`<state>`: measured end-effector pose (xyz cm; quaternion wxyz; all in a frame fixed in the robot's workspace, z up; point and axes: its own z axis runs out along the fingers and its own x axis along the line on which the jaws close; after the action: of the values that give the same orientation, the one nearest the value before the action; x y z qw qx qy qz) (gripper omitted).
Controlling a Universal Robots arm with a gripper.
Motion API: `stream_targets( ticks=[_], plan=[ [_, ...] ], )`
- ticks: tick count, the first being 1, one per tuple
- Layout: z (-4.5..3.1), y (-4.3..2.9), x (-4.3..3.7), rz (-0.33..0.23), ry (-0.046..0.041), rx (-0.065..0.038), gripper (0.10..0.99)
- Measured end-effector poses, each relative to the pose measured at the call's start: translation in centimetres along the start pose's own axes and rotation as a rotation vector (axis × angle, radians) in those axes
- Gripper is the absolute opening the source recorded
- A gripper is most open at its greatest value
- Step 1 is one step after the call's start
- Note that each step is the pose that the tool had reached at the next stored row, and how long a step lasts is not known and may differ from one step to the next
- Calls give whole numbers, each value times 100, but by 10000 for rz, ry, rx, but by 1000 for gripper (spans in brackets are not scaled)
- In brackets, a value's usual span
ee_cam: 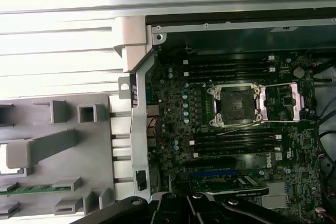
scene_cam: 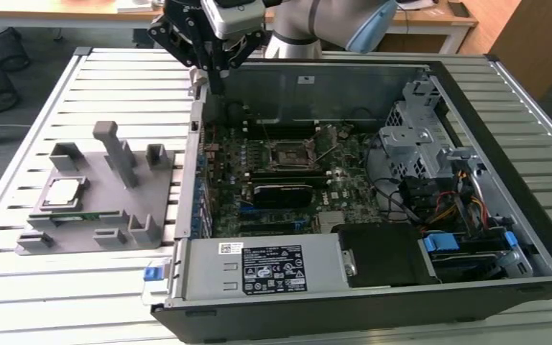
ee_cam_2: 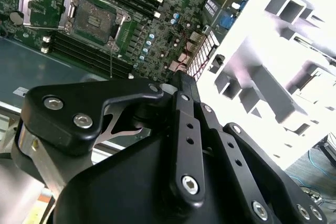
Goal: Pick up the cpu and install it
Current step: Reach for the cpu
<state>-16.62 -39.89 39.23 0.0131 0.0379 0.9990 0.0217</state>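
Observation:
The cpu point(scene_cam: 62, 192), a small silvery square, lies flat in a pocket of the grey plastic fixture point(scene_cam: 152, 230) at the exterior view's left, outside the computer case. In the first wrist view a bright sliver of the cpu point(ee_cam: 8, 157) peeks out from behind a fixture post. My gripper point(scene_cam: 215, 70) hangs shut and empty above the case's rear left corner, well away from the cpu. The dark socket point(scene_cam: 289, 153) sits mid-motherboard with its metal frame point(ee_cam: 283, 100) flipped open. In the second wrist view the socket point(ee_cam_2: 92, 19) lies beyond my gripper point(ee_cam_2: 176, 82).
The open black computer case point(scene_cam: 372, 316) lies on a slatted metal table point(scene_cam: 26, 100). A long green circuit strip point(scene_cam: 77, 217) rests in the fixture near the cpu. Tall fixture posts point(scene_cam: 113, 147) stand beside it. A drive cage point(scene_cam: 420, 136) and cables point(scene_cam: 448, 208) crowd the case's right side.

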Motion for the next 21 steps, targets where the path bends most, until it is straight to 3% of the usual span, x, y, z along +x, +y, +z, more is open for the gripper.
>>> stream_targets(
  ticks=[21],
  plan=[
    [-2,-17,228,0,0,1,106]
  ],
)
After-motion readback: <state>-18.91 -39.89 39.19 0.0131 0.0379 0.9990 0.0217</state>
